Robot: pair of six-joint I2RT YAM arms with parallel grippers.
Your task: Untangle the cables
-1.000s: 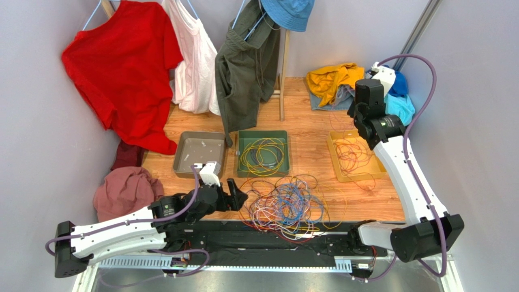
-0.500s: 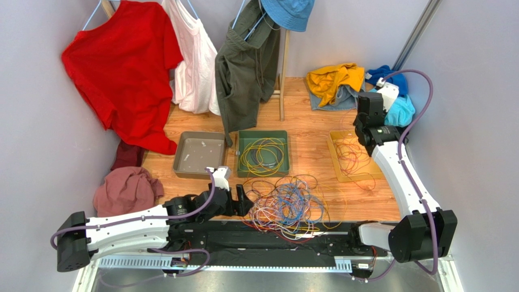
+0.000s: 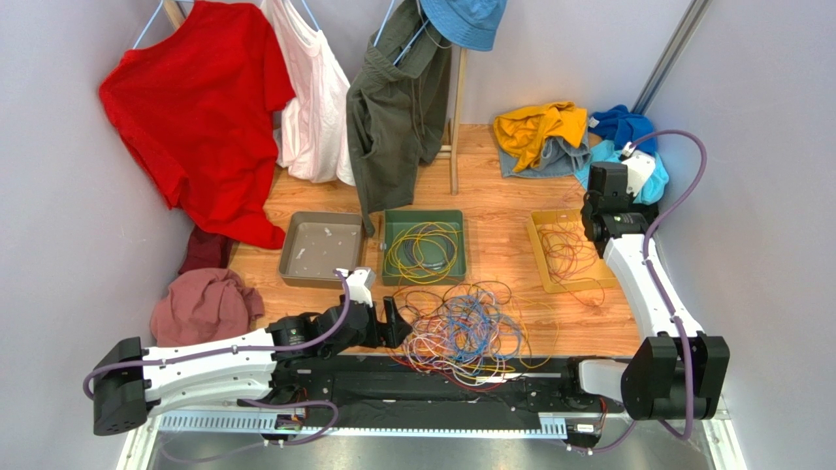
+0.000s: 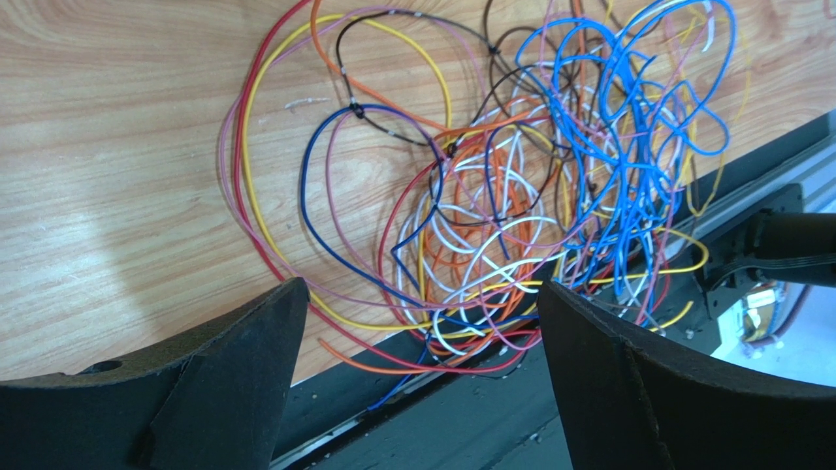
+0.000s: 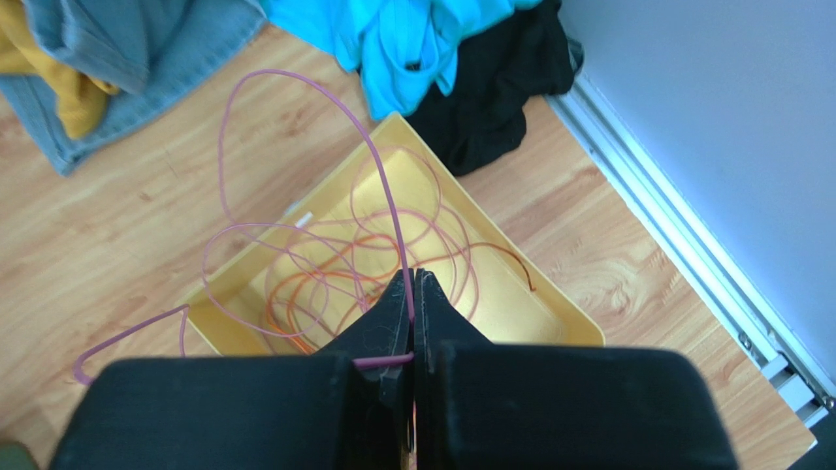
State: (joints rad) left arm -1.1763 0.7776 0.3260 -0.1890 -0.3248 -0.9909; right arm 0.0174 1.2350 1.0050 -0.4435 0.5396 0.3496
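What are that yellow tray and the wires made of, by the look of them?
The yellow tray: probably plastic, smooth, faintly glossy, with thin moulded walls. The wires: likely plastic-coated, shiny, bending in springy loops; their cores are hidden.

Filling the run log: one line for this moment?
left claw: open, at cable tangle | right claw: shut on purple cable, above yellow tray

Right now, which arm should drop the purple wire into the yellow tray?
Right. The right gripper is shut on the purple cable near the yellow tray; the left gripper is open by the tangle, holding nothing.
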